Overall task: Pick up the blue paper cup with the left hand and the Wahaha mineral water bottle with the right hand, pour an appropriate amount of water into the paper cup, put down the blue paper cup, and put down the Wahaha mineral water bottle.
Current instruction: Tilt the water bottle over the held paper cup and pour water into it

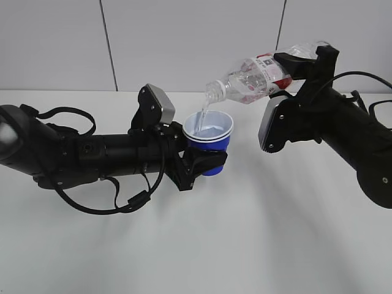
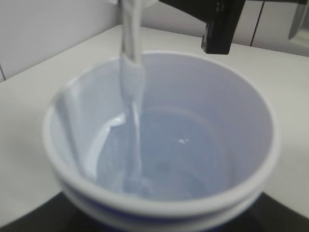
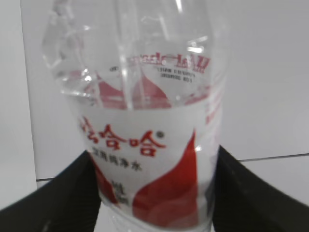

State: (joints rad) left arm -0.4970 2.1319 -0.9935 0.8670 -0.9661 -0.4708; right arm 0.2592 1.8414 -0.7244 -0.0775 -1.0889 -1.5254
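My left gripper is shut on the blue paper cup and holds it upright above the white table. My right gripper is shut on the Wahaha mineral water bottle, which is tilted with its open neck down to the left over the cup. A thin stream of water runs from the neck into the cup. In the left wrist view the stream falls into the cup's white inside, where water pools at the bottom. In the right wrist view the bottle's red-and-white label sits between the black fingers.
The white table stretches under both arms. A pale panelled wall stands behind. The right arm's silver-grey wrist box hangs close to the right of the cup.
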